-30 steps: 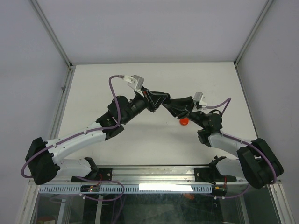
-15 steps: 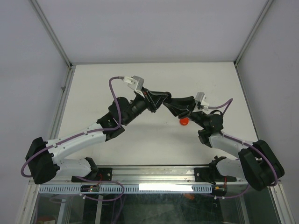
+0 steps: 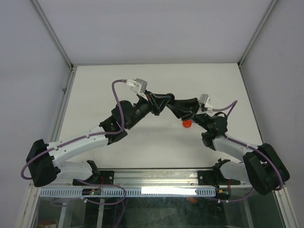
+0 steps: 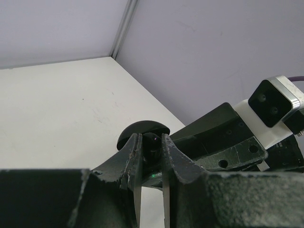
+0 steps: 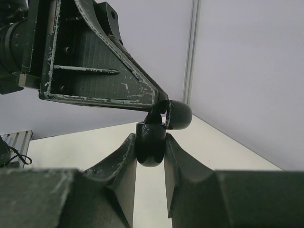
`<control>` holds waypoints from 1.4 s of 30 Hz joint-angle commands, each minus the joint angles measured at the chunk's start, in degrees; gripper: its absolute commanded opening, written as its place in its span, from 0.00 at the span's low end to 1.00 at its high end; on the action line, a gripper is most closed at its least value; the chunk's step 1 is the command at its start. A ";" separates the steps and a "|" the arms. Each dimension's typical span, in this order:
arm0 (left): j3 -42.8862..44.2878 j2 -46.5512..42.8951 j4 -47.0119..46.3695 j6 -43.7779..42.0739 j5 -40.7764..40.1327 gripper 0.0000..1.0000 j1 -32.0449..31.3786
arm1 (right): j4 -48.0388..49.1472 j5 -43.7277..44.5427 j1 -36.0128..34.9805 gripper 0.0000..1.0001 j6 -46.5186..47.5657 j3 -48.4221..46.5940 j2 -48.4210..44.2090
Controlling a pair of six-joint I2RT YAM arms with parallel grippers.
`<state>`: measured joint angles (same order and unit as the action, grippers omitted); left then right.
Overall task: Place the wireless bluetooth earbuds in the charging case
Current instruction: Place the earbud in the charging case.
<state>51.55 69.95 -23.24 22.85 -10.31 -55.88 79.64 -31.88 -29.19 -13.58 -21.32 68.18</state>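
Observation:
My right gripper point(image 5: 150, 142) is shut on a black round charging case point(image 5: 151, 137), held above the table with its domed lid point(image 5: 178, 115) hinged open. My left gripper point(image 4: 149, 142) is shut on a small black earbud point(image 4: 153, 141) and holds it right at the case's open top; the earbud also shows in the right wrist view point(image 5: 155, 118). The case lid shows behind the left fingers point(image 4: 142, 128). In the top view the two grippers, left point(image 3: 166, 100) and right point(image 3: 173, 105), meet tip to tip over the middle of the table.
A small round red object point(image 3: 187, 124) lies on the white table point(image 3: 156, 76) just below the right gripper. Grey walls and metal rails enclose the table on three sides.
Both grippers have held still, staying tip to tip. The red object has not moved.

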 commanded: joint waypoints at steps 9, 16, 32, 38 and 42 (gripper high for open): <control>-0.88 -3.06 2.85 0.41 -3.81 0.16 -2.28 | 3.33 2.74 -0.29 0.00 1.63 -1.35 -1.89; -0.74 -3.86 4.05 0.23 -3.67 0.20 -2.72 | 3.25 2.63 -0.25 0.00 1.64 -1.22 -1.37; 2.57 -2.94 11.12 4.55 -6.48 0.27 -3.01 | 3.25 2.70 -0.26 0.00 1.56 -1.22 -0.02; 3.98 -2.69 13.43 6.75 -5.42 0.34 -3.01 | 4.08 3.01 -0.30 0.00 1.59 -0.94 1.46; 4.53 -2.93 13.94 7.04 -5.06 0.38 -2.97 | 5.26 3.01 -0.25 0.00 1.25 -0.95 2.35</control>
<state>53.52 67.37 -10.79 28.16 -16.40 -58.17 79.46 -30.70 -29.50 -12.99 -21.26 70.08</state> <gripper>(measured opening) 0.358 0.273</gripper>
